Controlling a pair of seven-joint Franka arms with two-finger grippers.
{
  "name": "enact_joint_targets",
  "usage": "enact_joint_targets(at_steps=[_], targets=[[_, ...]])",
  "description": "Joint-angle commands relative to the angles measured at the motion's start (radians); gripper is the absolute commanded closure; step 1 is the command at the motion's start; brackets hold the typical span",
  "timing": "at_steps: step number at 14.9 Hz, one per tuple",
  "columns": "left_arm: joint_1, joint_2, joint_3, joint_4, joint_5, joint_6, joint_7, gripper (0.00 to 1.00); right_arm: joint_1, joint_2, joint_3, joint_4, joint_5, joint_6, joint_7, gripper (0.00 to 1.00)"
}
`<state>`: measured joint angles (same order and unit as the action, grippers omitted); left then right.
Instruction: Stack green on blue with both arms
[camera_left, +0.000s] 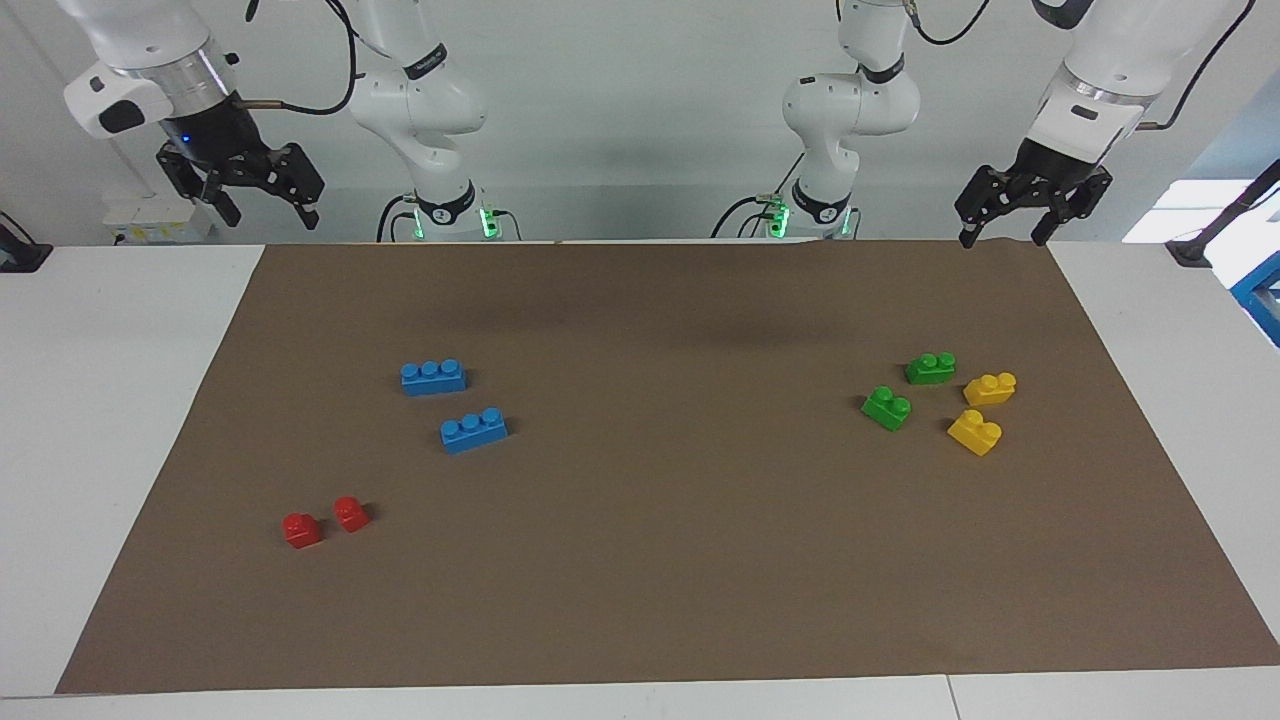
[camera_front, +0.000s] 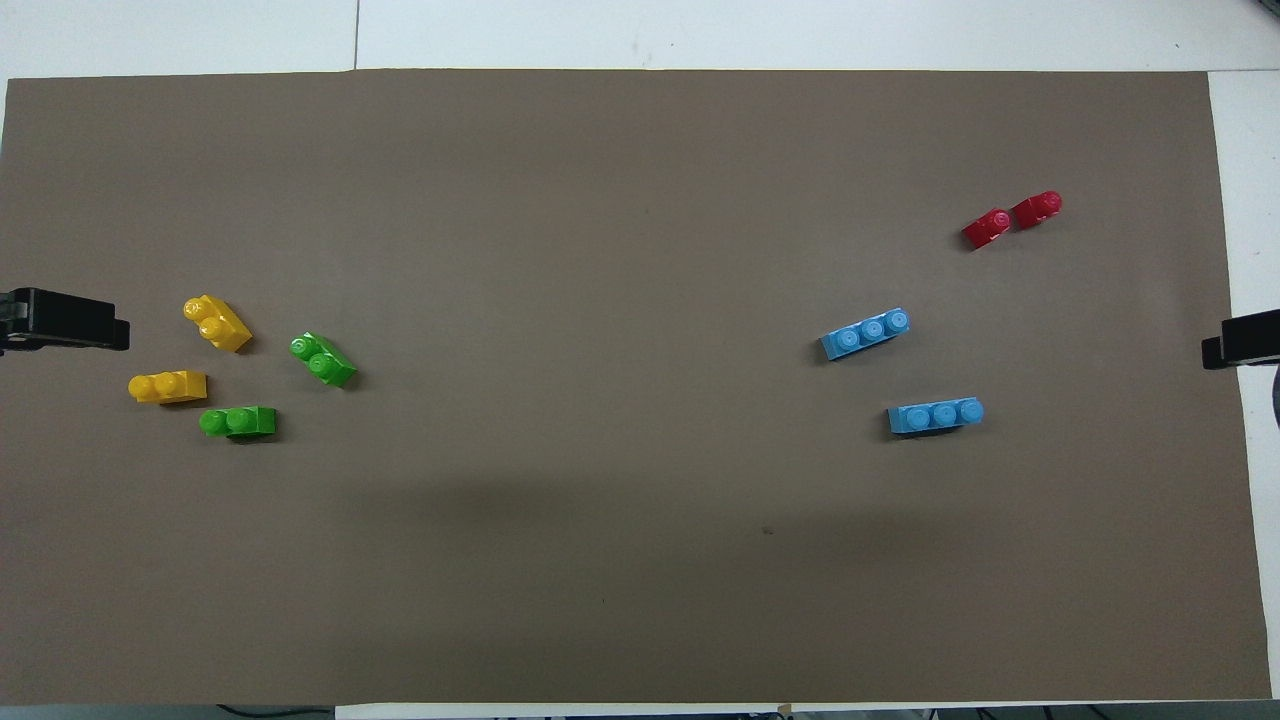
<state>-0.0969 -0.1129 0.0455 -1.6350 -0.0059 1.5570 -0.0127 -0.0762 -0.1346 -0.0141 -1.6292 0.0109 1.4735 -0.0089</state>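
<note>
Two green bricks lie toward the left arm's end of the table, one (camera_left: 930, 368) (camera_front: 238, 421) nearer to the robots than the other (camera_left: 887, 407) (camera_front: 323, 360). Two blue bricks lie toward the right arm's end, one (camera_left: 433, 377) (camera_front: 935, 415) nearer to the robots than the other (camera_left: 473, 430) (camera_front: 865, 333). My left gripper (camera_left: 1003, 238) hangs open and empty over the middle of the mat's left end. My right gripper (camera_left: 270, 213) hangs open and empty over the table edge by its own base. Both arms wait, far from the bricks.
A brown mat (camera_left: 640, 560) covers most of the white table. Two yellow bricks (camera_left: 990, 388) (camera_left: 975, 432) sit beside the green ones, toward the left arm's end. Two red bricks (camera_left: 301, 530) (camera_left: 351, 513) lie farther from the robots than the blue ones.
</note>
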Motion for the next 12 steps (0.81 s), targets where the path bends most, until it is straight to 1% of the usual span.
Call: enact_joint_targets(at_steps=[1,12], targets=[[-0.006,0.004,0.004,0.014,0.007,0.005,0.003,0.00,-0.030,-0.010,0.006,-0.018,-0.009,0.005,-0.063,0.00],[0.003,-0.002,0.005,-0.002,0.004,-0.005,0.003,0.00,-0.043,-0.017,0.008,-0.029,-0.008,0.004,-0.063,0.00]])
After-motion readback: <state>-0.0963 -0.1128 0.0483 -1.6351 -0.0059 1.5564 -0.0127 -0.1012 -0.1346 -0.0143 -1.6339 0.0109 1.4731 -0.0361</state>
